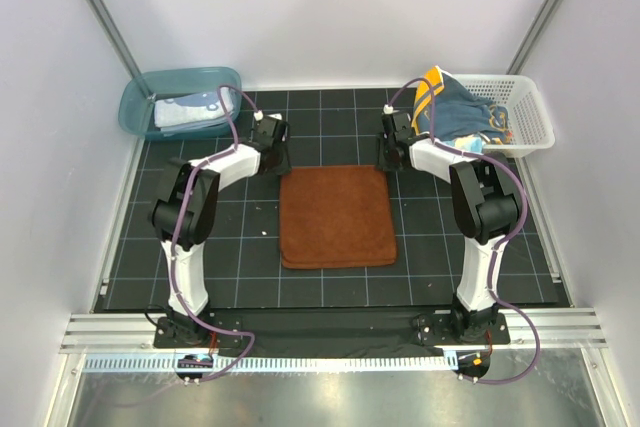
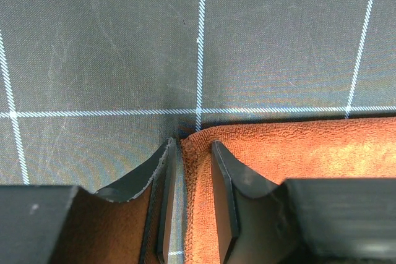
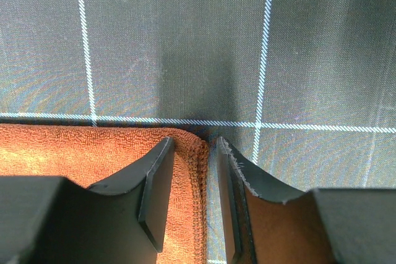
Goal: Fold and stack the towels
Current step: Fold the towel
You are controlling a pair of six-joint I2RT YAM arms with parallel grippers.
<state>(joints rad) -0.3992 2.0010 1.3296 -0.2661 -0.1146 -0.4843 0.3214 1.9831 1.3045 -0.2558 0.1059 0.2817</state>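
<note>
The rust-brown towel (image 1: 336, 217) lies spread flat, a near-square sheet at the centre of the table (image 1: 200, 277), its edges roughly in line with the white grid lines.

The left gripper (image 1: 272, 132) stands at the towel's 11 o'clock corner and the right gripper (image 1: 390, 142) at its 1 o'clock corner, both arms stretched away from their bases at 6 o'clock.

In the left wrist view the left gripper (image 2: 192, 146) straddles the hem of the towel (image 2: 297, 153). One of the fingers (image 2: 241, 183) is over the terry and the other over bare table, narrowly parted. A thin strip of table shows between hem and finger, so the cloth is not pinched.

The right wrist view mirrors this. The right gripper (image 3: 193, 143) brackets the corner of the towel (image 3: 74, 149), with one of the fingers (image 3: 154, 183) over the cloth and the other just past the edge, also slightly parted.

At 10 o'clock on the table a pale blue and white towel (image 1: 185, 112) lies folded inside a teal tub (image 1: 135, 107). At 2 o'clock a navy towel with an orange border (image 1: 455, 107) is heaped with other crumpled cloths in a white lattice basket (image 1: 530, 117).
</note>
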